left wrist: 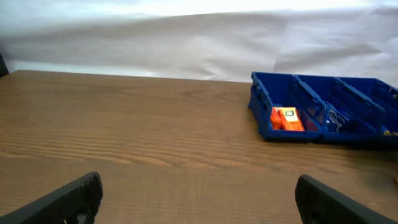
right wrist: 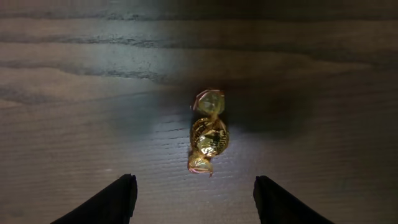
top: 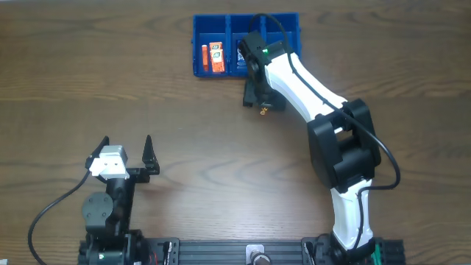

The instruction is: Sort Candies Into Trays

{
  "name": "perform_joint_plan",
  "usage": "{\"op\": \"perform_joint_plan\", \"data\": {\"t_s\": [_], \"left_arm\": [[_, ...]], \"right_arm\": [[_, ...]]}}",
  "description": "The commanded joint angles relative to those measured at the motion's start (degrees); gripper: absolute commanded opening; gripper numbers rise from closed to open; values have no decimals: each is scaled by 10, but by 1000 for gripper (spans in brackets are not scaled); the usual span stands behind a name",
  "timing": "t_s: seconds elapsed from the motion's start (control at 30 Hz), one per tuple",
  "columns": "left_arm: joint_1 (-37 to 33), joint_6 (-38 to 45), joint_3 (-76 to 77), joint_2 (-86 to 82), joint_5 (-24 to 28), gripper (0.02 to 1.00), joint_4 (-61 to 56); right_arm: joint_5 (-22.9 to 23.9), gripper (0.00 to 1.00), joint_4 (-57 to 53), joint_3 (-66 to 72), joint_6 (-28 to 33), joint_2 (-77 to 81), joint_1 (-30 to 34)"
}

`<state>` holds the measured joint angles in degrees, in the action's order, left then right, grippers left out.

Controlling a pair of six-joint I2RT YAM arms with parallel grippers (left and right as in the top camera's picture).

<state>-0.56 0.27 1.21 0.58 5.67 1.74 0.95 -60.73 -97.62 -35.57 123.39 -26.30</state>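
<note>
1 gold candy (right wrist: 208, 134) below right pincer (right wrist: 194, 180); 1 tray (top: 196, 44).

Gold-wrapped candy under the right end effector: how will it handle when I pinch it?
Gold-wrapped candy looks small, so probably light. Its rounded middle may roll or squirt sideways; the shiny foil likely slips. Twisted ends would probably crumple.
</note>
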Motion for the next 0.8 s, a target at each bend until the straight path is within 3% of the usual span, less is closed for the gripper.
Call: {"op": "perform_joint_plan", "data": {"t_s": [0.03,0.8], "left_arm": [[-2,6,-9,-3,8,998,23],[-2,6,-9,-3,8,998,23]], "right_arm": [[17,625,2,3,-22,9,5],[20,606,22,3,-22,46,17]]}}
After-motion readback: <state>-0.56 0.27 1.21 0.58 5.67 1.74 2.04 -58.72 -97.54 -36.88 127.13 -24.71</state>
